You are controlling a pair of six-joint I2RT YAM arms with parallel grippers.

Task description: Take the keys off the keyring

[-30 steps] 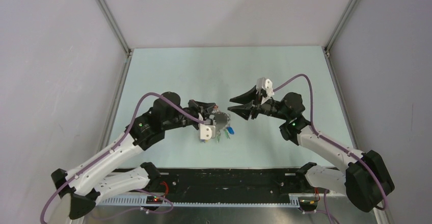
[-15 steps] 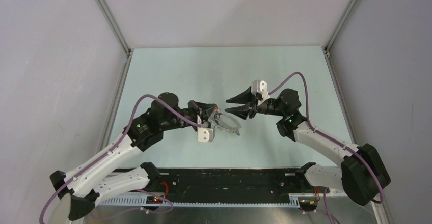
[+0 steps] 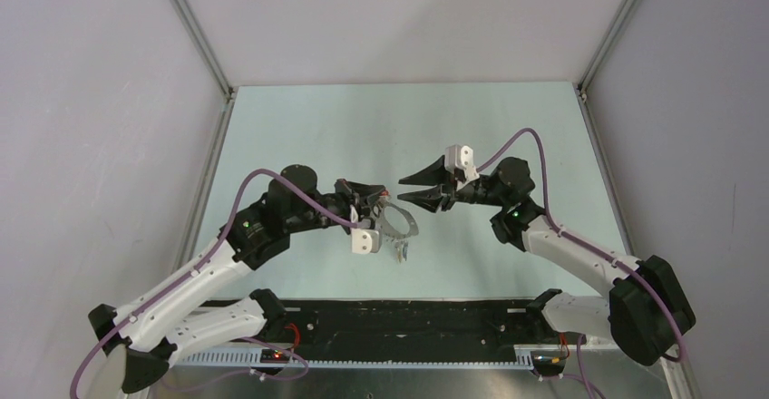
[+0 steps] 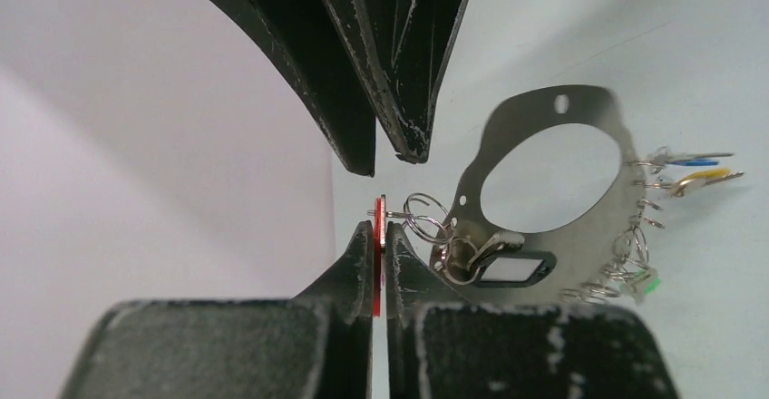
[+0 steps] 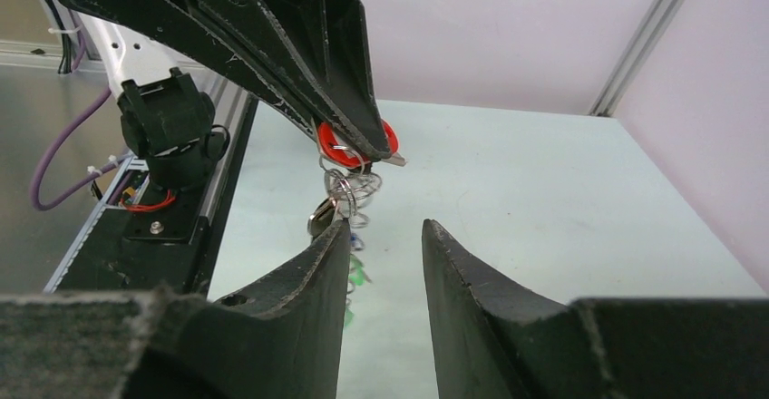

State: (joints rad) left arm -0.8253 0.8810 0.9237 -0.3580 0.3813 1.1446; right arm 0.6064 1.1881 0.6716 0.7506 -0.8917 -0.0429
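Note:
My left gripper (image 4: 381, 231) is shut on the red head (image 4: 377, 210) of one of the keys, seen edge-on between its fingers. From that key a chain of small split rings (image 4: 422, 218) carries the keyring (image 4: 589, 109), a flat grey metal hoop held above the table. Blue (image 4: 694, 160), yellow (image 4: 707, 175) and green (image 4: 646, 283) keys hang on its far side. A black tag (image 4: 508, 270) is clipped near the grip. My right gripper (image 3: 402, 189) stands open, its tips just right of the left gripper (image 3: 381, 195), with nothing between them. In the right wrist view one right finger (image 5: 331, 245) is close beside the split rings (image 5: 349, 186).
The pale green table (image 3: 308, 127) is bounded by grey walls and metal corner rails (image 3: 195, 41). A black rail (image 3: 408, 322) runs along the near edge by the arm bases.
My right gripper has moved left, up to the left gripper's tips, and narrowed slightly. The keyring has swung in the left gripper's hold and now shows more open as a hoop.

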